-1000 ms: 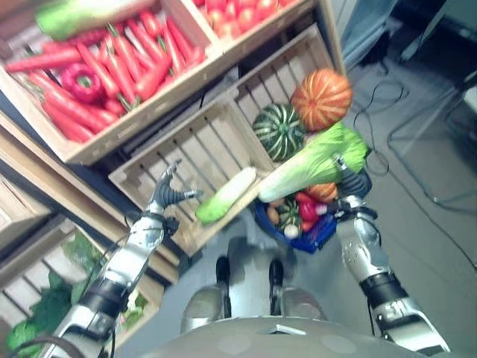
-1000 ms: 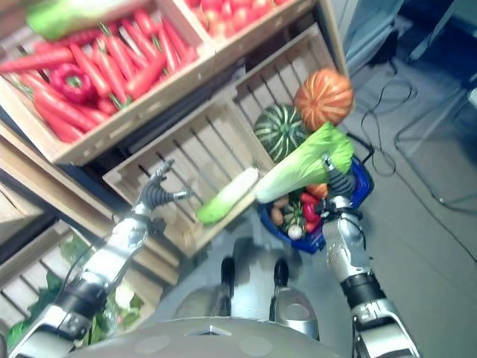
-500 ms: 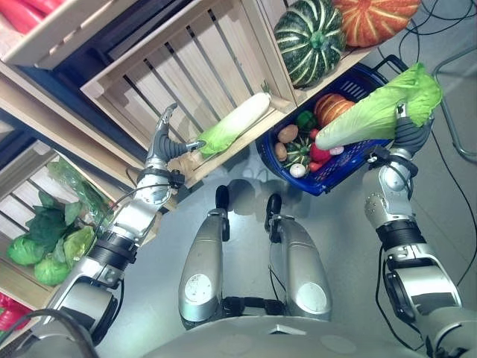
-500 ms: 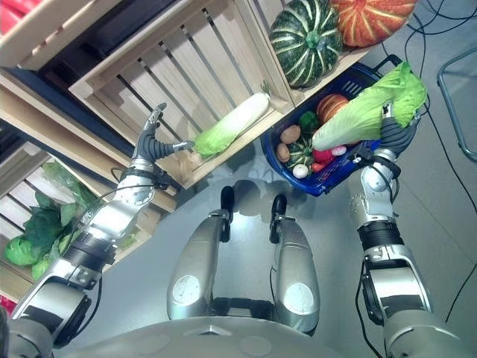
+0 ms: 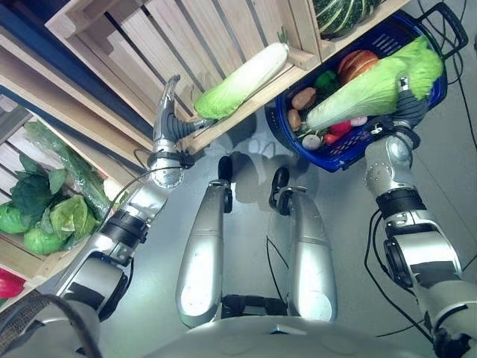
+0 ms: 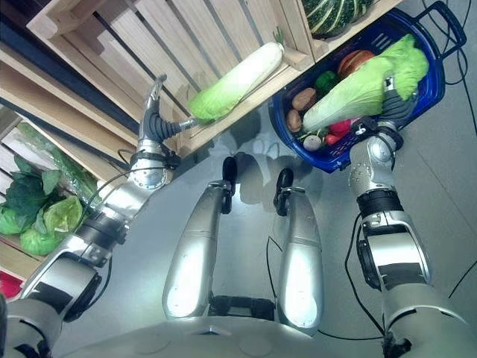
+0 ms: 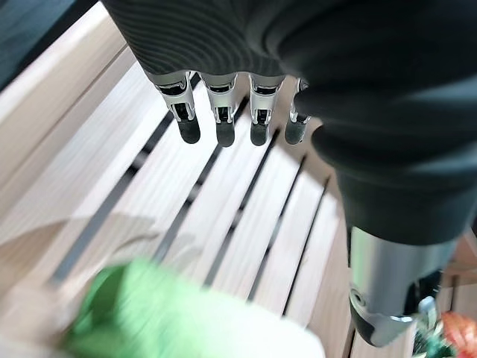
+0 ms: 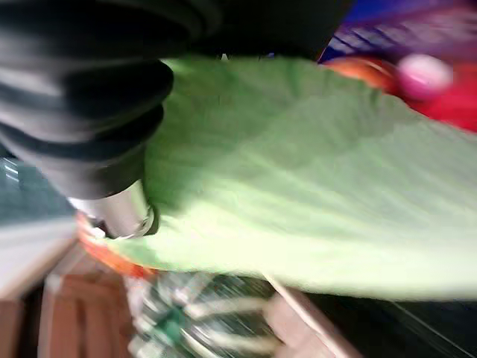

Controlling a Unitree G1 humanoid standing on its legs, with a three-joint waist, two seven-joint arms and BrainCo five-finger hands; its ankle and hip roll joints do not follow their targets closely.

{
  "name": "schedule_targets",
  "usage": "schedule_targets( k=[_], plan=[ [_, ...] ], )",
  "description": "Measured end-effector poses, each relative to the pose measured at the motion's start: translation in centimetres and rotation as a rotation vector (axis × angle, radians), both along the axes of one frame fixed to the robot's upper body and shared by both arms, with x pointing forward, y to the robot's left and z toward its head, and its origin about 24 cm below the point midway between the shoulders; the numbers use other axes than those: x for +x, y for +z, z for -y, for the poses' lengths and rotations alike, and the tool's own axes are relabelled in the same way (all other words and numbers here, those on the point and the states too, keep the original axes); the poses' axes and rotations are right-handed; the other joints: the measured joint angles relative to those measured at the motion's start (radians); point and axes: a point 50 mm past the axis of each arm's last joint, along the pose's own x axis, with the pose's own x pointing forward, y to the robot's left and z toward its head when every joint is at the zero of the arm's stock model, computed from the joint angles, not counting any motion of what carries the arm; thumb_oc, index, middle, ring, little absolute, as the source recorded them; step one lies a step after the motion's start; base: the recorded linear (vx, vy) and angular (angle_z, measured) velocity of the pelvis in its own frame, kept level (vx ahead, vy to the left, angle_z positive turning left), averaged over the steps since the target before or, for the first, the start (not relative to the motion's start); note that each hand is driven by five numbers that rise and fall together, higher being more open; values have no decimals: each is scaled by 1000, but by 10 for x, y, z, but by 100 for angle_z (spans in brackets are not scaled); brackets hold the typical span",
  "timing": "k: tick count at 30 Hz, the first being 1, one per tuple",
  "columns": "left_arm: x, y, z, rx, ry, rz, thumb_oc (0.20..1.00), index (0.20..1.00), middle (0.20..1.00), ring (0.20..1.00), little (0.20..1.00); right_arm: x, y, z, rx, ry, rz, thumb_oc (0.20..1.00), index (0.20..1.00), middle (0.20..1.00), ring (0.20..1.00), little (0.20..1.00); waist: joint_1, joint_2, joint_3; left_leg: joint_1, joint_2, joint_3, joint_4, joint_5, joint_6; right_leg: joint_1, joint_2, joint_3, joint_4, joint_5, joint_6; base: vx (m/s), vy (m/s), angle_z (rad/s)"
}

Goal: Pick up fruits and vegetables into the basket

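Right hand (image 5: 408, 112) grips a green cabbage (image 5: 373, 86) above the blue basket (image 5: 350, 153)

Basket (image 5: 440, 82): blue, black handle. Napa cabbage (image 5: 373, 86) over it: pale green, white base. Second napa cabbage (image 5: 242, 78) on crate: same colouring. Squash (image 6: 335, 13), far right: dark green, pale stripes. Crates (image 5: 223, 30): pale wood. Leafy greens (image 5: 41, 216), left: dark green.

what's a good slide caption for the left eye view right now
Right hand holds a napa cabbage over the blue basket; open left hand beside a second cabbage in a wooden crate.
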Motion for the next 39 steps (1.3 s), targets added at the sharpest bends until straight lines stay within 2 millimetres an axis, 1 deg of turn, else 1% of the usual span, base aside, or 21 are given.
schedule_targets(
  k=[2, 6, 8, 11, 12, 15, 16, 19, 21, 23, 24, 25, 27, 29, 31, 32, 34, 36, 39],
  plan=[
    [6, 9, 1, 21, 21, 52, 1000, 1000, 1000, 1000, 1000, 4, 0, -4, 10, 39, -16, 1000, 1000, 1000, 1000, 1000, -3, 0, 0, -15, 0, 1, 15, -4, 6, -13, 0, 2, 8, 0, 1, 0, 0, 0],
    [16, 19, -3, 65, 100, 124, 1000, 1000, 1000, 1000, 1000, 12, -1, -12, -2, 110, -60, 1000, 1000, 1000, 1000, 1000, -18, -1, 1, -31, 3, 3, 37, -15, 9, -24, 8, 7, 10, 4, 9, 45, 4, -7],
    [20, 19, -4, 63, 136, 140, 1000, 1000, 1000, 1000, 1000, 14, -1, -15, -15, 126, -74, 1000, 1000, 1000, 1000, 1000, -24, -2, 1, -37, 9, 4, 52, -24, 10, -24, 17, 10, 9, 5, 12, 46, -14, -11],
    [26, 16, -8, 88, 210, 156, 1000, 1000, 1000, 1000, 1000, 16, -1, -21, -82, 137, -103, 1000, 1000, 1000, 1000, 1000, -36, -17, 7, -38, 21, 18, 67, -38, 14, -26, 30, 27, 7, 8, 18, 43, -4, -17],
    [27, 16, -9, 91, 229, 162, 1000, 1000, 1000, 1000, 1000, 17, -1, -23, -104, 136, -111, 1000, 1000, 1000, 1000, 1000, -46, -19, 8, -38, 21, 20, 67, -40, 16, -27, 31, 29, 5, 9, 20, 35, 8, -10],
    [30, 17, -14, 115, 276, 175, 1000, 1000, 1000, 1000, 1000, 17, -2, -25, -154, 114, -130, 1000, 1000, 1000, 1000, 1000, -65, -25, 10, -39, 21, 29, 67, -42, 18, -31, 33, 39, 3, 11, 26, 29, 14, -9],
    [32, 19, -16, 129, 294, 182, 1000, 1000, 1000, 1000, 1000, 17, -2, -26, -174, 97, -137, 1000, 1000, 1000, 1000, 1000, -68, -36, 9, -41, 23, 41, 67, -44, 20, -42, 35, 51, 4, 13, 29, 33, 21, -18],
    [36, 20, -23, 156, 352, 163, 1000, 1000, 1000, 1000, 1000, 16, 1, -30, -231, 62, -136, 1000, 1000, 1000, 1000, 1000, -88, -41, 11, -60, 37, 52, 84, -55, 27, -56, 52, 63, -4, 20, 36, 15, 32, -20],
    [39, 20, -30, 175, 399, 137, 1000, 1000, 1000, 1000, 1000, 15, 8, -39, -267, 63, -102, 1000, 1000, 1000, 1000, 1000, -114, -46, 13, -75, 39, 60, 85, -58, 31, -72, 56, 74, -11, 25, 41, -10, 62, -16],
    [41, 21, -34, 186, 431, 125, 1000, 1000, 1000, 1000, 1000, 11, 17, -53, -289, 85, -42, 1000, 1000, 1000, 1000, 1000, -127, -55, 14, -93, 48, 82, 94, -64, 42, -98, 69, 101, -12, 31, 47, -9, 53, -26],
    [42, 22, -34, 187, 438, 121, 1000, 1000, 1000, 1000, 1000, 10, 19, -58, -297, 98, -25, 1000, 1000, 1000, 1000, 1000, -131, -56, 15, -98, 51, 89, 97, -66, 44, -104, 70, 106, -11, 34, 45, -1, 62, -26],
    [42, 22, -35, 190, 446, 116, 1000, 1000, 1000, 1000, 1000, 6, 21, -67, -300, 123, 8, 1000, 1000, 1000, 1000, 1000, -140, -57, 15, -108, 55, 97, 101, -72, 47, -116, 74, 114, -11, 36, 46, -11, 69, -20],
    [42, 21, -36, 194, 462, 106, 1000, 1000, 1000, 1000, 1000, -5, 10, -81, -258, 156, 41, 1000, 1000, 1000, 1000, 1000, -164, -61, 15, -121, 56, 110, 101, -78, 51, -135, 79, 133, -15, 40, 53, -16, 72, -19],
    [42, 19, -37, 196, 475, 100, 1000, 1000, 1000, 1000, 1000, -14, -5, -88, -250, 180, 34, 1000, 1000, 1000, 1000, 1000, -176, -65, 14, -129, 56, 121, 96, -82, 55, -152, 82, 152, -22, 45, 59, -26, 55, -20],
    [42, 20, -38, 193, 484, 107, 1000, 1000, 1000, 1000, 1000, -24, -25, -89, -228, 190, -4, 1000, 1000, 1000, 1000, 1000, -188, -65, 14, -139, 55, 124, 92, -88, 56, -166, 88, 168, -31, 50, 65, -37, 58, -20],
    [41, 21, -39, 188, 491, 115, 1000, 1000, 1000, 1000, 1000, -28, -30, -90, -216, 195, -10, 1000, 1000, 1000, 1000, 1000, -197, -65, 14, -147, 55, 131, 90, -89, 58, -177, 88, 172, -34, 52, 68, -29, 44, -15],
    [42, 23, -39, 163, 501, 123, 1000, 1000, 1000, 1000, 1000, -34, -40, -92, -200, 207, -21, 1000, 1000, 1000, 1000, 1000, -215, -66, 14, -169, 54, 145, 83, -89, 61, -206, 88, 186, -39, 56, 75, -24, 33, -13],
    [41, 21, -39, 145, 510, 123, 1000, 1000, 1000, 1000, 1000, -39, -50, -92, -191, 215, -45, 1000, 1000, 1000, 1000, 1000, -223, -66, 15, -180, 55, 153, 80, -89, 63, -221, 94, 201, -49, 68, 77, -19, 17, -17],
    [40, 18, -37, 105, 525, 130, 1000, 1000, 1000, 1000, 1000, -43, -57, -96, -169, 228, -44, 1000, 1000, 1000, 1000, 1000, -233, -67, 14, -175, 55, 157, 61, -88, 63, -222, 98, 209, -64, 74, 77, -26, 7, -10]
  ],
)
